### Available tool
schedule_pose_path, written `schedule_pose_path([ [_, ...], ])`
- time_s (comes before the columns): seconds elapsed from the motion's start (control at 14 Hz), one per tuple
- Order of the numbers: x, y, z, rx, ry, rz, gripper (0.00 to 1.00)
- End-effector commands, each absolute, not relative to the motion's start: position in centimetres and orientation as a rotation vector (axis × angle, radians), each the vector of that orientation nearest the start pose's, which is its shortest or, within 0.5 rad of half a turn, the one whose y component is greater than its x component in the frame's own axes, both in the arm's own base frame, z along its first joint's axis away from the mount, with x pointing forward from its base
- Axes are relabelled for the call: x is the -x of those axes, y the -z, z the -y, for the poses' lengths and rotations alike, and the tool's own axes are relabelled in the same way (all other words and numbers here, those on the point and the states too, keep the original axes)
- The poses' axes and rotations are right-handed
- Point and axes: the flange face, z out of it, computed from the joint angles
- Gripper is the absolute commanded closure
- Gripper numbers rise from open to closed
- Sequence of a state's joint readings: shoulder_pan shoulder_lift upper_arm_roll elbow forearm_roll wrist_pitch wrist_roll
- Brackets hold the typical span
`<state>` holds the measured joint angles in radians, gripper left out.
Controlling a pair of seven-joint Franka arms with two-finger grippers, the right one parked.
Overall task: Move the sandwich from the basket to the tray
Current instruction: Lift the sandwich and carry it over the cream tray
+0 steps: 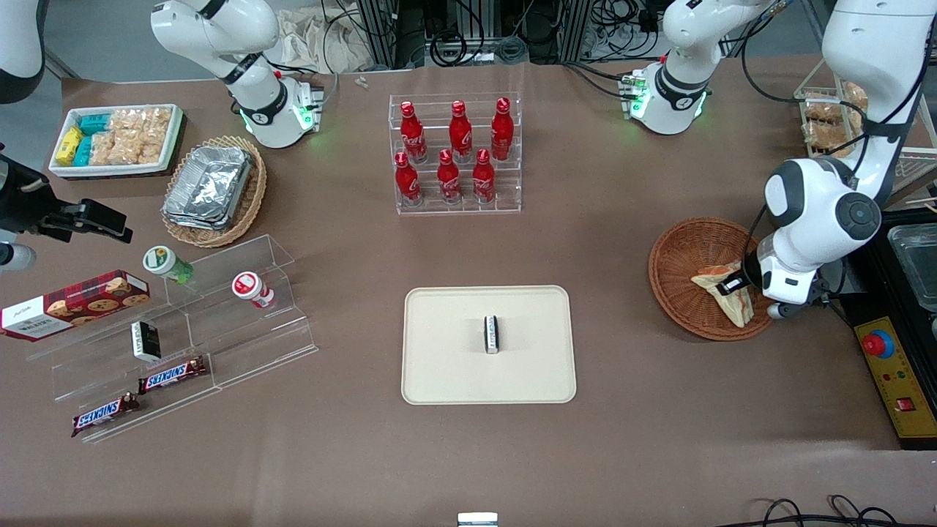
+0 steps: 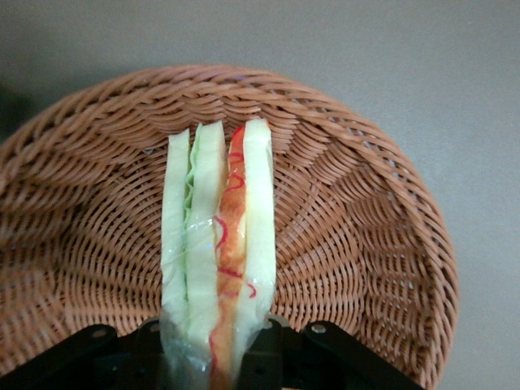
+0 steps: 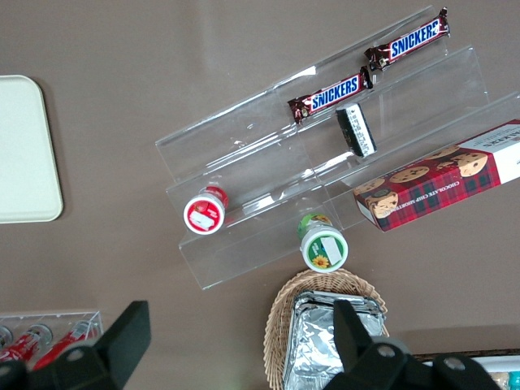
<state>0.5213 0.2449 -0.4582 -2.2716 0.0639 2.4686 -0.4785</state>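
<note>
Wicker basket (image 1: 681,256) is taken as the landmark: inside it the sandwich (image 2: 219,244) is pinched edgewise by the gripper (image 1: 734,284), so the grasp step is judged done, and a lift toward the tray (image 1: 446,366) is called for.

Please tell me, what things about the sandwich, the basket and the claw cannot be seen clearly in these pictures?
- Claw: in the front view the arm's own body covers most of it.
- Sandwich: in the left wrist view its lower end is cut off between the dark claw parts, so the contact is hidden.
- Basket: the front view hides part of its rim under the arm.
- Small object on the tray: its label is too small to read.
</note>
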Motion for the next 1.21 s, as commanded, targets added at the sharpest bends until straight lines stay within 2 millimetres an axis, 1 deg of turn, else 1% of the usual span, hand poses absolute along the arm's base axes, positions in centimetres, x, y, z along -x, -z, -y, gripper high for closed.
schedule_pose_path([
  [0.0,-53.6,-31.9,-1.2,3.056,-0.066,0.703,1.00],
  [0.07,-54.4,-34.2,-0.9,3.044,-0.110,0.685,1.00],
  [0.21,-56.3,-39.7,1.6,3.039,-0.209,0.620,1.00],
  [0.29,-57.0,-42.4,2.8,3.045,-0.226,0.595,1.00],
  [0.36,-57.5,-44.5,4.6,3.060,-0.224,0.546,1.00],
  [0.43,-57.8,-46.1,6.8,3.080,-0.206,0.482,1.00],
  [0.5,-58.2,-47.5,9.6,3.110,-0.173,0.423,1.00],
  [0.57,-58.5,-48.1,11.9,3.140,-0.157,0.365,1.00],
  [0.64,-58.6,-47.8,14.2,3.162,-0.169,0.302,1.00],
  [0.71,-58.6,-47.2,16.1,3.177,-0.173,0.250,1.00],
  [0.86,-58.5,-45.1,20.3,3.212,-0.176,0.134,1.00],
  [0.93,-58.7,-43.9,21.3,3.209,-0.167,0.090,1.00],
  [1.0,-58.7,-42.9,23.0,3.197,-0.155,0.026,1.00],
  [1.07,-58.4,-42.1,25.6,3.187,-0.158,-0.059,1.00],
  [1.14,-58.4,-41.3,27.5,3.182,-0.158,-0.091,1.00],
])
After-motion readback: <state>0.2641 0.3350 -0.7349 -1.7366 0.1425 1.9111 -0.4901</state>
